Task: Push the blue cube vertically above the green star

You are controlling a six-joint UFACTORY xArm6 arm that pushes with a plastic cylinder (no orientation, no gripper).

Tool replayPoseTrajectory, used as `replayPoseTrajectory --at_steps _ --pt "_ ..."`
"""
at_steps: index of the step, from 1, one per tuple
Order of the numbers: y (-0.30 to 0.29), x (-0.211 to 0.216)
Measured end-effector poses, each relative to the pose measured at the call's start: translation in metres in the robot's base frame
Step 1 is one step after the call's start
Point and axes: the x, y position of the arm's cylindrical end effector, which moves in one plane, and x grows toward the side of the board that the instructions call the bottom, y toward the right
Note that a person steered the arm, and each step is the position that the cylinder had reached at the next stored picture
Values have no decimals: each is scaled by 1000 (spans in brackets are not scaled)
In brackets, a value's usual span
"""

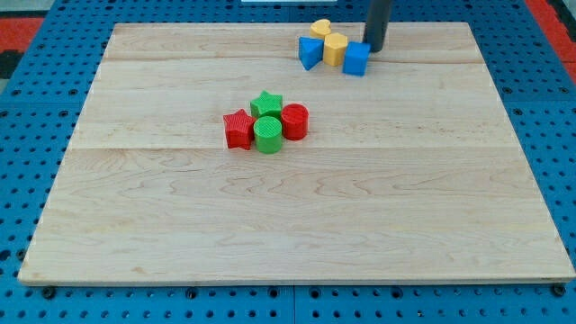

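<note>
1. my tip point(373, 49) is sitting in the upper right of the frame, touching or just beside the upper right edge of the blue cube point(356, 58). being a plain rod, it is not spreading, pressing together or pinching anything.
2. the blue cube is lying at the right end of a small group near the top edge of the wooden board point(297, 225), with a yellow block point(336, 49) just to its left, another yellow block point(321, 29) behind that, and a blue triangular block point(310, 52) at the group's left.
3. the green star point(266, 103) is sitting near the middle of the frame, well apart from the cube, packed against a red star point(238, 129), a green cylinder point(267, 135) and a red cylinder point(294, 121).
4. the relation that matters: the cube is lying just left of and below my tip, while its goal, the spot straight above the star, is lying further left. i am judging that a leftward push from here would drive the cube into the yellow block, so i am needing a clear line below that group.
5. no containers are showing on the board.
</note>
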Motion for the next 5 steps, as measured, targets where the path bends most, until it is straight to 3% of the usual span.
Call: replayPoseTrajectory --at_steps 1,2,3,4,5 --pt "-45 22" --pt "28 63" --pt "33 97" --pt "-67 79" --pt "-90 56"
